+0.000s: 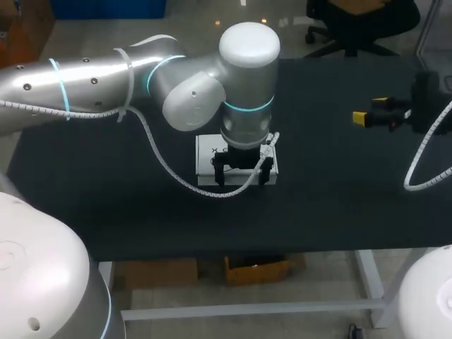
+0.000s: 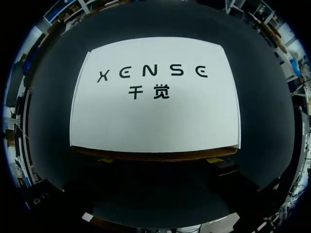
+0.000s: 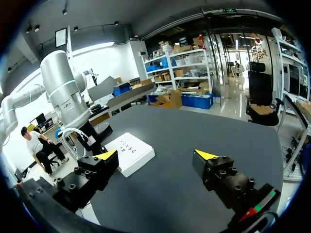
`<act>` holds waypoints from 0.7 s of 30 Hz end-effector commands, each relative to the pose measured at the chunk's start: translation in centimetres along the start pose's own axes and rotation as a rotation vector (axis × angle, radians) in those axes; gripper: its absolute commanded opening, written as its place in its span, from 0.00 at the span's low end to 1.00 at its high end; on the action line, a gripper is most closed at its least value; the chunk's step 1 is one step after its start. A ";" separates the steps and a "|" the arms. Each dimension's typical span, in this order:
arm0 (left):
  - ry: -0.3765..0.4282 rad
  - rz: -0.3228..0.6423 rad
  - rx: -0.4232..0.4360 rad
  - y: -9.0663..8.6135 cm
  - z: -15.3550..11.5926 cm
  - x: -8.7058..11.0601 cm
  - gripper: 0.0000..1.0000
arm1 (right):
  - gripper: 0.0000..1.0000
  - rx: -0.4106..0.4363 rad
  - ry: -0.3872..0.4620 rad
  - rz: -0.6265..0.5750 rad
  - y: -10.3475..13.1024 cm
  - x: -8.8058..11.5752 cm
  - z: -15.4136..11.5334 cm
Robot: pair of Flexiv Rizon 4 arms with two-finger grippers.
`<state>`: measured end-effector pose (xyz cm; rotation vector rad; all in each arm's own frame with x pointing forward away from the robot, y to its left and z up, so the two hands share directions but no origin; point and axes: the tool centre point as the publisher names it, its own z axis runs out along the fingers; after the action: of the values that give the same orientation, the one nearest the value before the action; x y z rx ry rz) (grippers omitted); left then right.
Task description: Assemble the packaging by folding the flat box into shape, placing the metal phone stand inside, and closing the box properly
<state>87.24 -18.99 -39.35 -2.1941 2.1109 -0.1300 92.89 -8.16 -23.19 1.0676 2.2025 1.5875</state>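
On the black table (image 1: 106, 205) the white box (image 2: 155, 116) lies mid-table, probably light, thin cardboard that dents easily and is best held by opposite side edges; the left gripper (image 2: 159, 159) stands spread wide at its near edge, and the right gripper (image 3: 158, 155) is likewise spread, well apart from it.

The white box (image 1: 210, 159), dark print on its top, lies flat on the black worktop (image 1: 106, 198), directly under the left claw (image 1: 243, 178).
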 end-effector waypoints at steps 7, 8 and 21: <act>0.004 -0.005 -0.020 -1.7 -0.1 -0.3 1.00 | 1.00 -0.003 0.004 -0.001 -0.1 0.0 -0.1; 0.004 -0.005 -0.020 -1.7 -0.1 -0.3 1.00 | 1.00 -0.003 0.004 -0.001 -0.1 0.0 -0.1; 0.004 -0.005 -0.020 -1.7 -0.1 -0.3 1.00 | 1.00 -0.003 0.004 -0.001 -0.1 0.0 -0.1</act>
<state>88.78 -18.49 -39.07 -2.2144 2.1203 -0.1172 92.93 -8.14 -23.20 1.0682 2.2034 1.5865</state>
